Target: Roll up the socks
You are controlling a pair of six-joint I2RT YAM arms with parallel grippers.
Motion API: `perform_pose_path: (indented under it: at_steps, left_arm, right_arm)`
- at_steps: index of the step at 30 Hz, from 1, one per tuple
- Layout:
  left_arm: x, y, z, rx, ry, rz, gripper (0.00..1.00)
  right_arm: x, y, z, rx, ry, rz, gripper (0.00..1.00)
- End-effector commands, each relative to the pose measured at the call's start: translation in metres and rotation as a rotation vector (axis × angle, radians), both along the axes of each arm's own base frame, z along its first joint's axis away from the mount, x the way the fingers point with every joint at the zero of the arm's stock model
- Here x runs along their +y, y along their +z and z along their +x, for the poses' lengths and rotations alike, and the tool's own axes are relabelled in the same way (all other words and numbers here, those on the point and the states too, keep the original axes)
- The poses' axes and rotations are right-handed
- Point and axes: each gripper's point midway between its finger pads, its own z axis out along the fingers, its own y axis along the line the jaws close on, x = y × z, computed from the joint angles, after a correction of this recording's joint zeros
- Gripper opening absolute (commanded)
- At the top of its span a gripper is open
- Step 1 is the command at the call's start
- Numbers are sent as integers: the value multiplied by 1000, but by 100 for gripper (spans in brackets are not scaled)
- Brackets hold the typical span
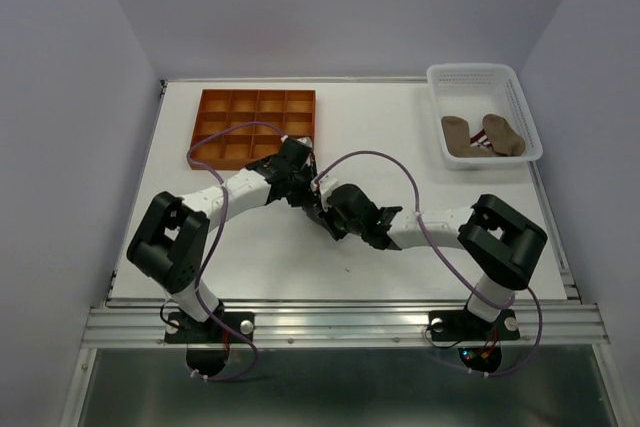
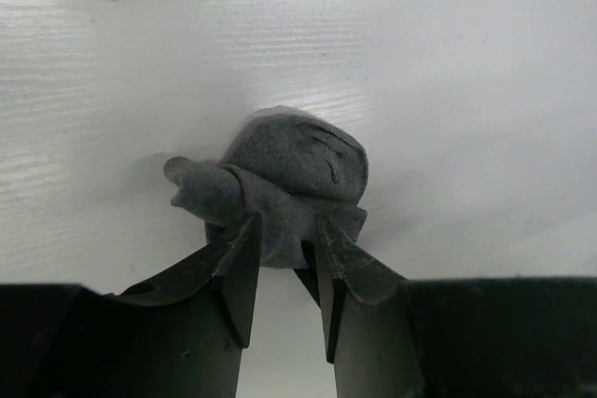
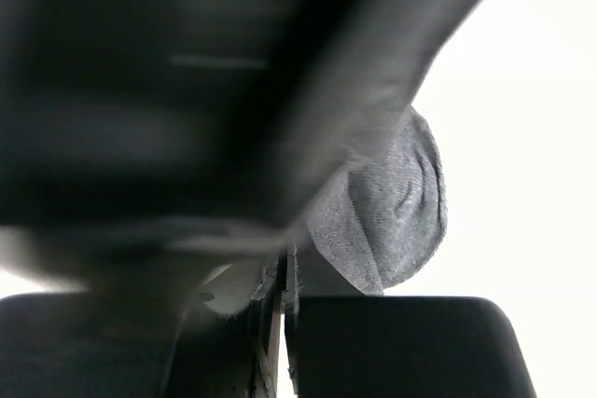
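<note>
A small grey fabric sock (image 2: pixel 297 167), bunched into a rounded bundle with a short rolled end poking out to one side, lay on the white tabletop (image 1: pixel 260 257) near its middle, between the two arms. The left gripper (image 2: pixel 284 263) was opening at the near edge of that bundle, its black fingers (image 2: pixel 235 267) parted with grey cloth between them. The right gripper (image 3: pixel 284 323) sat just beside the same sock from the opposite side; its jaws were drawn together, and whether any fabric was caught between them could not be told. A blurred dark mass filled most of the right wrist view. In the overhead view the two grippers met close together, just in front of an orange plastic tray (image 1: pixel 254 127) divided into square compartments. Two tan-brown socks (image 1: pixel 482 135) lay side by side in a white perforated basket (image 1: pixel 470 70) at the far right corner, well apart from the arms
</note>
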Motion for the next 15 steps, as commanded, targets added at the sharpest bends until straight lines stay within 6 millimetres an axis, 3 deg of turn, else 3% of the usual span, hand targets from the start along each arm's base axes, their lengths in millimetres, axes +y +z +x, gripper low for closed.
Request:
perform_pose_path:
  at_steps: [1,8,15]
  left_arm:
    - [1,41,7,-86,13,-57,41]
    - [8,45,7,-92,30,-51,41]
    - [13,45,5,-96,36,-48,41]
  right_arm:
    - [2,6,-6,193,-2,131,1]
    - [6,-4,-14,389,31,226,1]
    - [9,12,-10,506,62,340,1]
